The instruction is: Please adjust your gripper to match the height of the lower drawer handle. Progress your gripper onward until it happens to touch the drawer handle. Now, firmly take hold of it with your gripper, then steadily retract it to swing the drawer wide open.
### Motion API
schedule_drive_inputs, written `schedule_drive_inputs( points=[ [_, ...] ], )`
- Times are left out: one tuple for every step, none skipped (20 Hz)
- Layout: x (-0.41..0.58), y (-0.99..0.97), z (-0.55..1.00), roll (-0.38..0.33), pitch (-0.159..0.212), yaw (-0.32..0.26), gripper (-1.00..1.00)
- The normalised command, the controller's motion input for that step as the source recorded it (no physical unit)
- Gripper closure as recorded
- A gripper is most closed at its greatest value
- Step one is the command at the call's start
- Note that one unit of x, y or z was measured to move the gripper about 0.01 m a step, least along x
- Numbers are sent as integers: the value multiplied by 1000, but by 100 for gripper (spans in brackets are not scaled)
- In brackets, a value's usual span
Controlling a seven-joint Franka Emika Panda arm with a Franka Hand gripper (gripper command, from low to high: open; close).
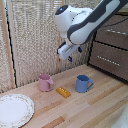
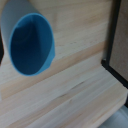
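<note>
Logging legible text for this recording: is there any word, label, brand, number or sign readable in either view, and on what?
None can be read.
The blue mug, pink mug and white arm show no print.
The small orange block is too blurred to tell if it bears any marking.
The plate has only a faint rim pattern, no lettering.
The drawer fronts are plain.

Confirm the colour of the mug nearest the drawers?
Blue mug; clearest in the wrist view.
</note>
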Motion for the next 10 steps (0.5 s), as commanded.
schedule_drive_inputs(
  points=[
    [-43,-311,-177,-349,-10,148,-100],
    [-29,-340,-160,-341,-22,145,-100],
    [-20,-371,-160,-331,-30,139,-100],
    [-23,-397,-143,-326,-36,132,-100],
    [-14,-414,-114,-324,-48,126,-100],
    [0,-446,-123,-309,-56,124,-100],
    [0,-466,-131,-301,-60,122,-100],
    [0,-486,-140,-290,-63,120,-100],
    [0,-511,-157,-281,-65,117,-100],
    [0,-531,-149,-273,-70,114,-100]
  ],
)
